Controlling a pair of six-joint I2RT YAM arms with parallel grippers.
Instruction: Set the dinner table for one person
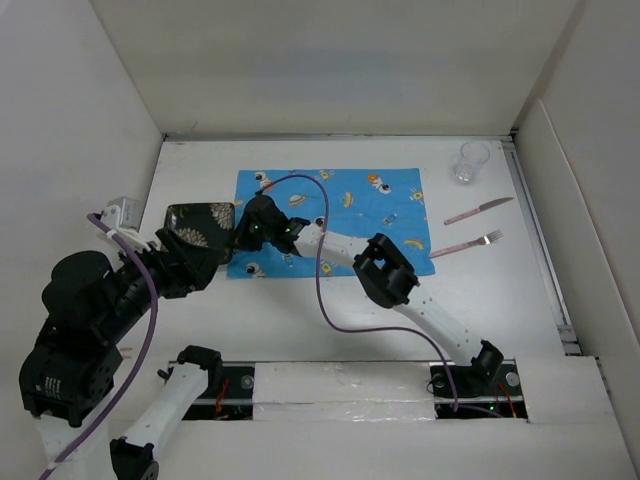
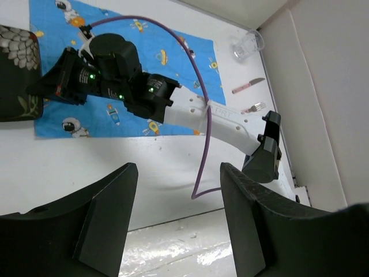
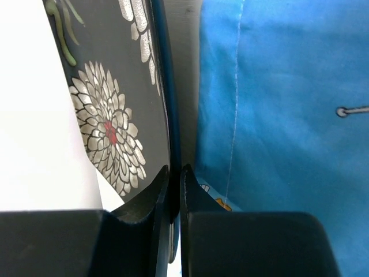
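1. Your left fingers [image 2: 106, 213] fill the bottom of the left wrist view. They are partly open with nothing between them, and white counter [image 2: 86, 156] and the purple cable show in the gap.
2. The counter [image 1: 500, 290] takes up the whole middle of the overhead view, with white walls around it. Everything else sits on it.
3. Your right fingers [image 3: 173, 179] are pinched shut on the rim of the plate [image 3: 109, 115]. In the right wrist view the rim rises straight up from between the tips at frame centre.
4. The plate [image 1: 200, 222] is dark with white flowers. It sits left of centre in the overhead view, at the left edge of the blue mat [image 1: 350, 215]. You cannot tell from these views whether it lies flat or is tipped.
5. The mat lies in the upper middle of that frame, and your right arm reaches across it to its left edge.
6. Right of the mat, on bare counter, lie the fork [image 1: 466, 244] and, beyond it, the knife [image 1: 478, 210], not touching each other.
7. Farthest, at upper right, the clear glass [image 1: 472, 160] stands upright near the back wall.
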